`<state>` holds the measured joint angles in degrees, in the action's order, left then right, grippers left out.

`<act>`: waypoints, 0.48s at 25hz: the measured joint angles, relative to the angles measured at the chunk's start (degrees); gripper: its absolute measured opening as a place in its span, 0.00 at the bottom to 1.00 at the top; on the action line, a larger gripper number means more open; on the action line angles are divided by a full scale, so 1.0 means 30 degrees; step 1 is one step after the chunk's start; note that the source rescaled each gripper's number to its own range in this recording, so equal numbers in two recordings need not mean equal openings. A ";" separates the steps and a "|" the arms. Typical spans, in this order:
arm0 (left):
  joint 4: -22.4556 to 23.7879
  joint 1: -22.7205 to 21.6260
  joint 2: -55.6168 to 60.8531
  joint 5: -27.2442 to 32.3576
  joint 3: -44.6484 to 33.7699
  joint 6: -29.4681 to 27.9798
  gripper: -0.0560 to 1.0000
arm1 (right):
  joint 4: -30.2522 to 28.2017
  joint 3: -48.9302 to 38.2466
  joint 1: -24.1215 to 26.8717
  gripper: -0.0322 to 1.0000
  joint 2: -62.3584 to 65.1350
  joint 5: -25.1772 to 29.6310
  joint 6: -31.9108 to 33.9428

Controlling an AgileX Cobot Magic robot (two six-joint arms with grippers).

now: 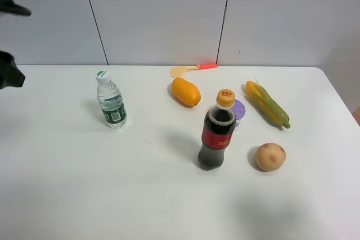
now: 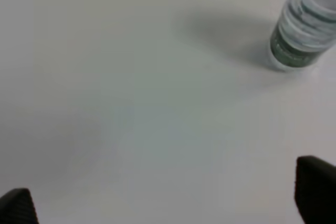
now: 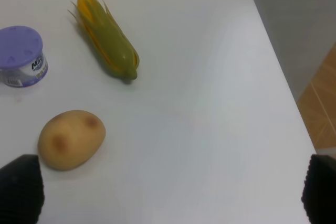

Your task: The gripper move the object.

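The object, a small squat tub with a lilac perforated lid [image 1: 241, 108], stands on the white table just behind the cola bottle [image 1: 217, 133], which hides most of it. In the right wrist view the tub [image 3: 22, 56] stands upright, apart from the potato [image 3: 72, 139] and the corn [image 3: 107, 40]. My right gripper [image 3: 170, 195] is open and empty, its black fingertips [image 3: 21, 188] at the frame's corners, well short of the tub. My left gripper [image 2: 167, 200] is open and empty over bare table near the water bottle [image 2: 304, 24]. Only a black part of the left arm [image 1: 10, 74] shows in the high view.
A clear water bottle [image 1: 111, 100] stands at the left. An orange mango [image 1: 186, 91] and a yellow spatula with a red handle [image 1: 191, 69] lie at the back. Corn [image 1: 268, 104] and a potato [image 1: 270, 157] lie at the right. The table's right edge [image 3: 283, 77] is near.
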<state>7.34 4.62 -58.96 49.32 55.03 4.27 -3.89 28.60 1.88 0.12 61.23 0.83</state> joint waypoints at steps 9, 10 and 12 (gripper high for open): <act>-0.0317 0.0000 1.0835 -0.1134 -0.6845 -0.0203 0.98 | 0.0000 0.0000 0.0000 1.00 0.0000 0.0000 0.0000; -0.0455 0.0000 1.1771 -0.0751 -0.6949 -0.0203 0.98 | 0.0000 0.0000 0.0000 1.00 0.0000 0.0000 0.0000; -0.0762 0.0000 1.3183 0.0204 -0.7002 -0.0209 0.98 | 0.0000 0.0000 0.0000 1.00 0.0000 0.0000 0.0000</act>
<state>5.05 4.62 -19.41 49.93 34.02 3.65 -3.89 28.60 1.88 0.12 61.23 0.83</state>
